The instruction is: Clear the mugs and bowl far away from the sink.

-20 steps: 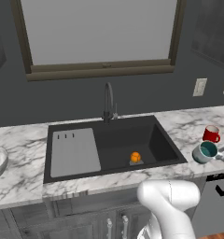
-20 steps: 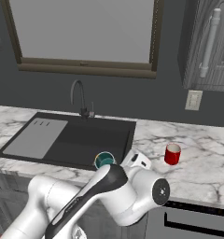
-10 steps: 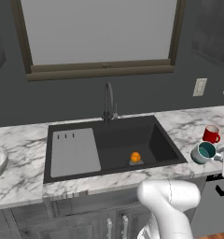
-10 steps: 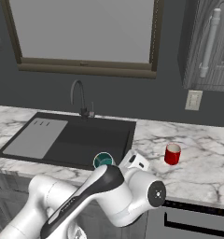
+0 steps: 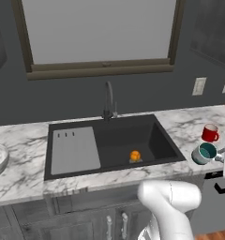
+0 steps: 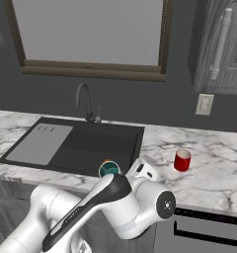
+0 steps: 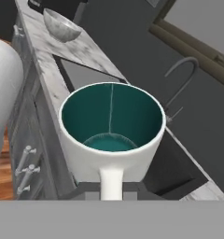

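Unmoved since a second ago: pincer clamped on handle of grey mug, mug upright, just off the tabletop edge, right of sink.
Beyond pincer: red mug near; bowl far past sink. Advice: keep mug level, carry further from sink, set down clear of red mug.
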